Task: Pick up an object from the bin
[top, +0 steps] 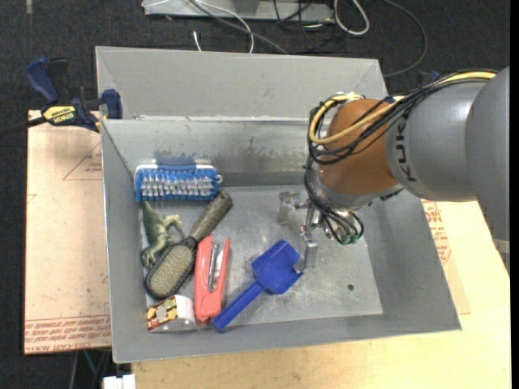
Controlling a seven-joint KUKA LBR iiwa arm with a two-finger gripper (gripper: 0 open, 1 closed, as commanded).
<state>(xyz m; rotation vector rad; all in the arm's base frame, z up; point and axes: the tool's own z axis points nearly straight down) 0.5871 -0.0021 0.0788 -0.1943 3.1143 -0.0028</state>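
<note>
My gripper (298, 230) hangs low over the middle of the bin floor, open, with nothing between its fingers. One fingertip (310, 254) stands right at the upper right edge of a blue plastic scoop (274, 271). The scoop lies flat, and its handle runs down to the left towards the front wall. Left of the scoop lies a salmon-red flat tool (211, 280) with a metal strip on top.
Along the left side lie a dark oval hairbrush (173, 267), a green toy dinosaur (159, 228), a blue block with rows of white bristles (177, 182) by the back wall, and a small red, yellow and white thing (166, 313) in the front left corner. The arm covers the bin's right rear.
</note>
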